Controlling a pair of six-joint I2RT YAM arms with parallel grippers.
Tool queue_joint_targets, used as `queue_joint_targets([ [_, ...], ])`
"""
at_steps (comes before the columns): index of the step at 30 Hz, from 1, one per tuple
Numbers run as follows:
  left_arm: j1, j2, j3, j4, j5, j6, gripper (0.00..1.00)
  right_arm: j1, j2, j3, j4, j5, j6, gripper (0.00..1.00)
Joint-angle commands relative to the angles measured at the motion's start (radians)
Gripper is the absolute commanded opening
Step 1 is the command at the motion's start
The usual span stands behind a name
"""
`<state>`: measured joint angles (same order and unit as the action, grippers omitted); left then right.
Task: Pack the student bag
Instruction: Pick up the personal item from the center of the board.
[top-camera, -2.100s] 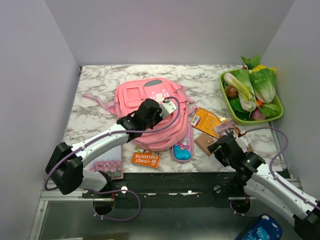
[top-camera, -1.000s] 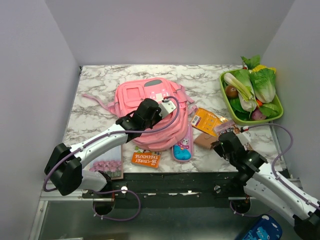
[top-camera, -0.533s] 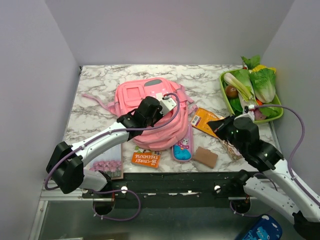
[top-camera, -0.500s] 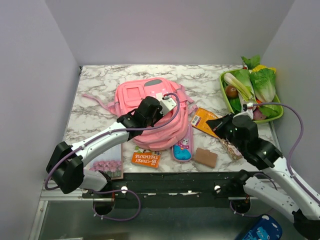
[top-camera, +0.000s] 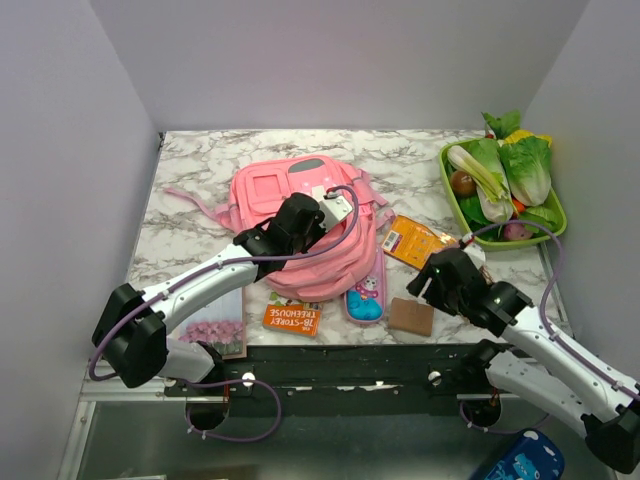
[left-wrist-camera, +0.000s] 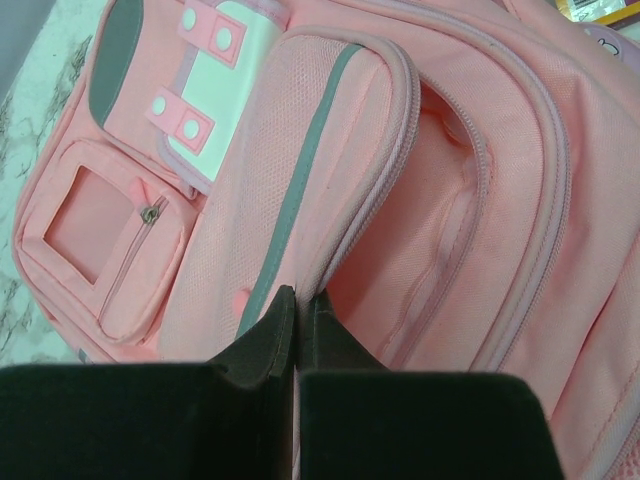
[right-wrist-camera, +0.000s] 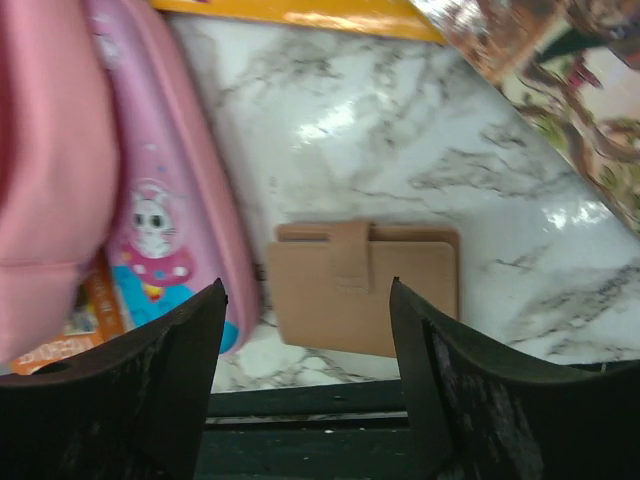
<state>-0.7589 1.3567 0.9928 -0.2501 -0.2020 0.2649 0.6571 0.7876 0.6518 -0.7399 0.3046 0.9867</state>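
Backpack: the backpack (top-camera: 268, 190) lies flat on the marble table (top-camera: 200, 160), left of centre, its white flap patch towards the far wall; it is pink with grey-green panels and curved zip lines.
Left claw: the left claw (left-wrist-camera: 297, 308) is over the near half of the backpack, pressed together, its tips against a zip edge. The wrist view is too tight to show whether fabric or a pull tab is nipped between them.
Right claw: the right claw (right-wrist-camera: 305, 290) is to the right of the backpack's near corner, spread wide and holding nothing – the fingers (right-wrist-camera: 180, 380) stand on either side of the wallet, above it.
Wallet: the wallet (right-wrist-camera: 365, 285) is tan, closed and flat on the table, near the backpack's right side, just right of the pencil case.
Pencil case: the pencil case (top-camera: 366, 295) is pink with a cartoon cat and lies touching the backpack's near right edge.
Book: an orange book (top-camera: 292, 318) lies at the backpack's near edge, partly tucked under it.
Packet: an orange packet (top-camera: 412, 240) lies just right of the backpack.
Tray: a green tray (top-camera: 443, 170) – heaped with leafy vegetables – sits well to the right of the backpack.
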Motion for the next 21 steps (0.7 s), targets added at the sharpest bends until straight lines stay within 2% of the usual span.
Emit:
queue_joint_targets([
  [1, 0.006, -0.042, 0.044, 0.006, -0.013, -0.016, 0.01, -0.004, -0.079, -0.121, -0.081, 0.013, 0.134, 0.74],
  [5, 0.007, -0.048, 0.044, -0.005, -0.01, -0.018, 0.01, -0.004, -0.068, -0.175, -0.055, 0.074, 0.136, 0.64],
  [10, 0.007, -0.059, 0.026, -0.006, -0.014, -0.013, 0.01, -0.004, -0.002, -0.219, -0.02, 0.106, 0.141, 0.58],
  [18, 0.007, -0.061, 0.026, -0.011, -0.008, -0.013, 0.01, -0.004, -0.03, -0.248, -0.026, 0.099, 0.17, 0.58],
  [21, 0.007, -0.057, 0.027, -0.009, -0.008, -0.015, 0.01, -0.004, -0.036, -0.28, 0.011, 0.07, 0.188, 0.55],
])
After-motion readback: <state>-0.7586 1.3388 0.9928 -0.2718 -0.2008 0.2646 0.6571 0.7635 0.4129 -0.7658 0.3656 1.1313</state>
